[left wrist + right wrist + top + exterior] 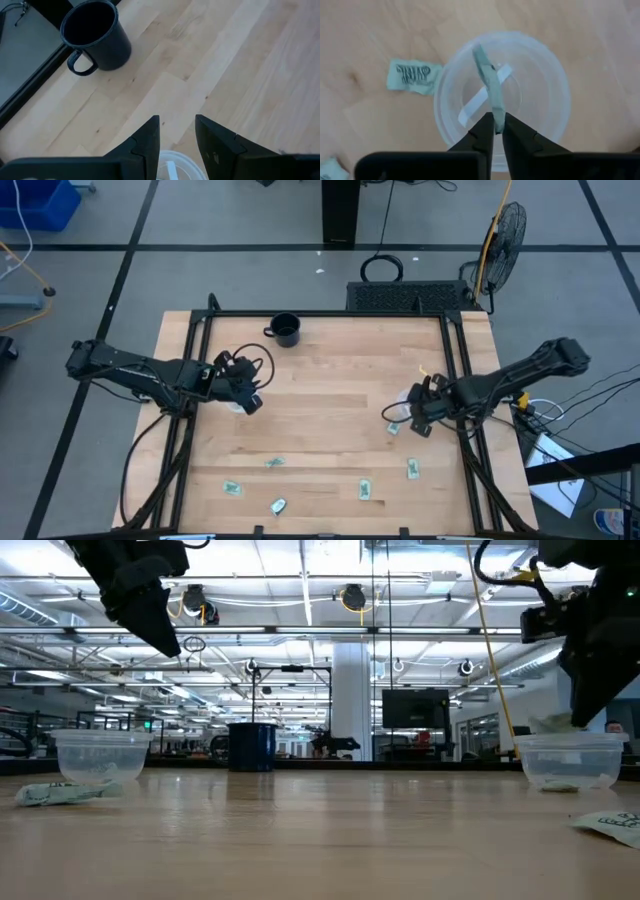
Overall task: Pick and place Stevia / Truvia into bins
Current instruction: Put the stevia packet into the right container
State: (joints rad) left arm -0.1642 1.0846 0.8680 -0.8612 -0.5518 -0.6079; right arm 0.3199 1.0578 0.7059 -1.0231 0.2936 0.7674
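Note:
My right gripper (498,119) is shut on a green-printed Stevia packet (490,80) above the right bin (550,85), a round translucent cup with a white strip on its bottom. In the low view the right gripper (585,710) hangs just over that bin (572,760). Another packet (414,76) lies flat beside the bin. My left gripper (176,120) is open and empty above the left bin (172,162), well over it in the low view (165,640). Several more packets (275,463) lie flat toward the table's near edge. My right gripper pinches the packet by one end (496,112) between its two fingertips, coming from above and pointing down. The packet shows edge-on, reaches out past the fingertips over the bin's opening and is lifted clear. Its free end (550,723) sits just above the bin's rim.
A black handled mug (286,330) stands near the table's far edge, beyond my left gripper. Loose packets (366,490) (411,470) (232,488) dot the near part of the table. A packet (60,793) lies in front of the left bin (100,755).

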